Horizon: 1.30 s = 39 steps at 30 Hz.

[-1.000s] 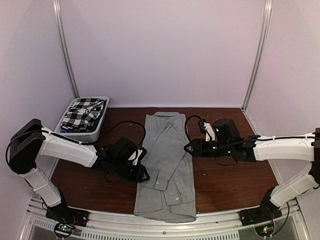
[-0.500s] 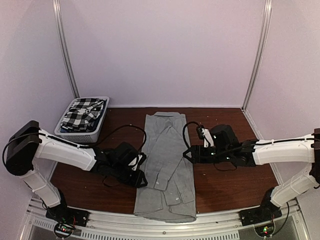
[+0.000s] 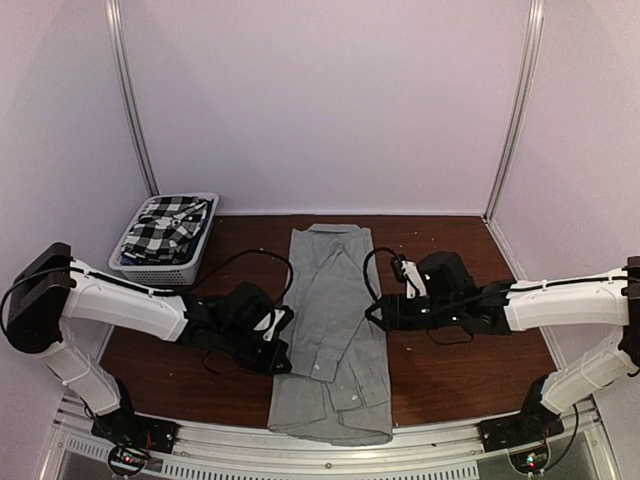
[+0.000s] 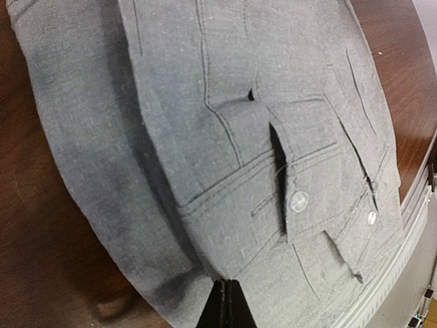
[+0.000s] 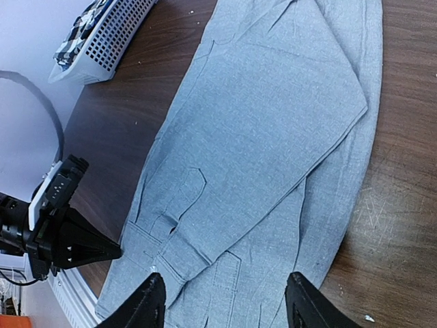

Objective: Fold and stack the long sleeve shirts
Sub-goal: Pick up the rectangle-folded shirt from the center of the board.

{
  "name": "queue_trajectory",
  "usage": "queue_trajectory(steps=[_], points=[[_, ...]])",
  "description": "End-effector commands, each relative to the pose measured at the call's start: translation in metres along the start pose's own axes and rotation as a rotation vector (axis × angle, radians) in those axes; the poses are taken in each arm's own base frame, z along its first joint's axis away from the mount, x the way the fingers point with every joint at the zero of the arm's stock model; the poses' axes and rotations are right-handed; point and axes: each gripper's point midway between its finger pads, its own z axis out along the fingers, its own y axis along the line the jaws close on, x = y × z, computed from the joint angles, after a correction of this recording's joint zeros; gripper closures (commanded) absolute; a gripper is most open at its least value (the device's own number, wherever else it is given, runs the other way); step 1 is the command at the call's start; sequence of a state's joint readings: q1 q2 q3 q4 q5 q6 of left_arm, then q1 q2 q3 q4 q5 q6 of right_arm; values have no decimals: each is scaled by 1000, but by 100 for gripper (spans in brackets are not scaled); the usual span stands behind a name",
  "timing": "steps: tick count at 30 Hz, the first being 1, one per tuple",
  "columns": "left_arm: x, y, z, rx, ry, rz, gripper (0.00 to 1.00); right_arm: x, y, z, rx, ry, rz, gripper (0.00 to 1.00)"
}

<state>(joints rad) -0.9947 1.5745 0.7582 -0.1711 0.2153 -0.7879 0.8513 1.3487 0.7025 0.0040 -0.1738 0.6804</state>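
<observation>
The grey shirt (image 3: 330, 320) lay narrowed lengthwise on the tabletop (image 3: 450, 370), left pincer (image 4: 220, 307) clenched at its edge, right pincer (image 5: 225, 290) spread; a crosswise fold seemed due next

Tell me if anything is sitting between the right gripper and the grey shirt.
Nothing visible is in the way. The right gripper, jaws open, hangs by the right edge of the grey shirt with only air between them. The white basket sits far off, near the back left corner.

left fingers (image 4: 217, 309) drew back | right fingers (image 5: 147, 307) shifted slightly frontward at grey shirt (image 3: 335, 300) edge
</observation>
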Motion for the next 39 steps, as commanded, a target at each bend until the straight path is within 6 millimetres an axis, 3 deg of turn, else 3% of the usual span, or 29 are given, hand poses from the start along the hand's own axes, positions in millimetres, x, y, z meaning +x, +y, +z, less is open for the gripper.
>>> queue_trajectory(steps=[1,14,37,39], points=[[8,-15,-13,76,18,5,100,6,-1,0,27,21,-11,39],[46,-21,-21,179,150,10,100,34,-1,-1,39,106,-24,39],[69,-12,-21,199,194,-30,100,76,-6,-7,33,181,10,39],[67,-12,-22,196,188,-32,96,79,-8,-8,32,186,19,38]])
